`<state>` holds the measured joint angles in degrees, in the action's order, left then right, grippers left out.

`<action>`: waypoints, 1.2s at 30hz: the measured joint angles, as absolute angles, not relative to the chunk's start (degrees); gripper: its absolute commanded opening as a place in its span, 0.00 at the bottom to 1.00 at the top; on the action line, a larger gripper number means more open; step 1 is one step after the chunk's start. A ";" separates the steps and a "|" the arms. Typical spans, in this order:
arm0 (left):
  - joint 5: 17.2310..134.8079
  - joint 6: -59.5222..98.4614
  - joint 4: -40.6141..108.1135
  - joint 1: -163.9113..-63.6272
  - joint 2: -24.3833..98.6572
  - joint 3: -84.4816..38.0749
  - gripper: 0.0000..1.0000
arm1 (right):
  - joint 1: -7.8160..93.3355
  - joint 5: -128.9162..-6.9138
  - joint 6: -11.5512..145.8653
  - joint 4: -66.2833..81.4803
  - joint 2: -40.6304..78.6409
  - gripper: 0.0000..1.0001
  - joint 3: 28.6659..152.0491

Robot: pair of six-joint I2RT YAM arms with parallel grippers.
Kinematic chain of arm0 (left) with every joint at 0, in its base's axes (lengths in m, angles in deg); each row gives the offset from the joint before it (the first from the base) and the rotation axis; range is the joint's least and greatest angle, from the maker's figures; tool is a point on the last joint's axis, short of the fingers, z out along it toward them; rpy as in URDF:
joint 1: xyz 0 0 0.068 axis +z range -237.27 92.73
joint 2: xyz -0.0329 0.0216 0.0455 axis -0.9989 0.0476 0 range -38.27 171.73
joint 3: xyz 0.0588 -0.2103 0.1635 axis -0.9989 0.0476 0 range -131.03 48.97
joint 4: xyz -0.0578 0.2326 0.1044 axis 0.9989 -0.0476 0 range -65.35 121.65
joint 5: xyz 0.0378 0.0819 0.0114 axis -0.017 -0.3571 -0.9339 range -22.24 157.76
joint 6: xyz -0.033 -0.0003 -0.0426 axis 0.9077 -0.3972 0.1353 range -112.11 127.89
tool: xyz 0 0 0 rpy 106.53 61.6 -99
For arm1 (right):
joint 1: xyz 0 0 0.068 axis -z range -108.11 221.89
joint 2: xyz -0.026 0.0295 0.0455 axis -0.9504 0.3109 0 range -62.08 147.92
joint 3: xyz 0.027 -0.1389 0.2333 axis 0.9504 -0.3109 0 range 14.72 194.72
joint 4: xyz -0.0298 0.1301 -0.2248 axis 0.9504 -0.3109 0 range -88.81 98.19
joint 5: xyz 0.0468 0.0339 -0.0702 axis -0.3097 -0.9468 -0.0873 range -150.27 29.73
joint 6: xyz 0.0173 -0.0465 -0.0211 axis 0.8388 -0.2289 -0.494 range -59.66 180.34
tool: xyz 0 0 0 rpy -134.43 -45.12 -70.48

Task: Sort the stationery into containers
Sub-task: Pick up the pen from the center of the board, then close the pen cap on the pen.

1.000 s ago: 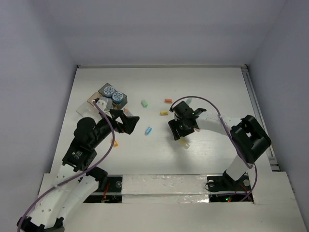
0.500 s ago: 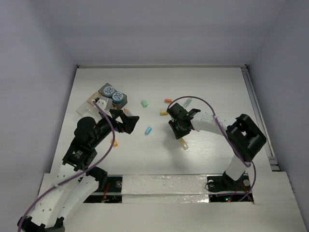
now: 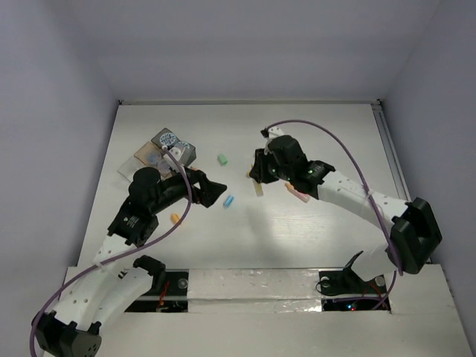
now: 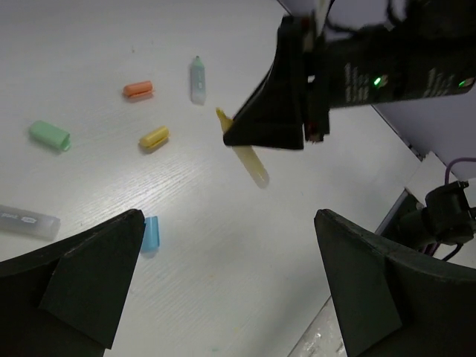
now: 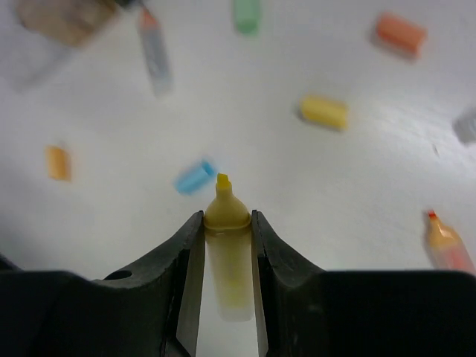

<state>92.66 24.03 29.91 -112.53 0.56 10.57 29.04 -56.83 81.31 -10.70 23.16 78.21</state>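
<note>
Right gripper (image 5: 225, 223) has lifted and swung left, pinching yellow highlighter (image 4: 249, 160) tip-forward; trays (image 3: 140, 155) lie further left, nearer the wide-spread left gripper (image 3: 214, 189).

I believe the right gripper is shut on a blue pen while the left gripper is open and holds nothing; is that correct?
Not quite: the pen is yellow, not blue, as the right wrist view shows. The rest holds: the right gripper is shut on it, and the left gripper is open and holds nothing.
</note>
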 measured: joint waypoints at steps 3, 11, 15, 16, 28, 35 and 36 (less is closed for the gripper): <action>94.74 24.42 30.13 -112.18 2.92 10.57 0.95 | 28.82 -58.06 84.46 -1.52 20.86 0.15 79.50; 97.76 25.39 31.53 -111.52 5.85 10.57 0.91 | 24.29 -58.80 89.40 12.99 21.06 0.16 80.04; 99.16 26.06 32.62 -111.06 6.85 10.62 0.86 | 21.41 -59.04 90.01 16.27 22.41 0.17 81.18; 99.24 26.15 32.75 -111.00 7.01 10.62 0.85 | 20.95 -59.19 90.06 16.62 22.76 0.17 81.55; 97.84 26.46 32.71 -110.38 7.31 10.62 0.51 | 17.76 -61.42 90.63 20.49 23.55 0.17 82.71; 96.53 26.20 32.62 -110.38 6.90 10.62 0.12 | 17.12 -62.67 91.32 21.41 23.55 0.17 82.47; 96.18 26.20 32.60 -110.41 6.64 10.62 0.03 | 17.10 -62.69 91.48 21.78 23.55 0.17 82.27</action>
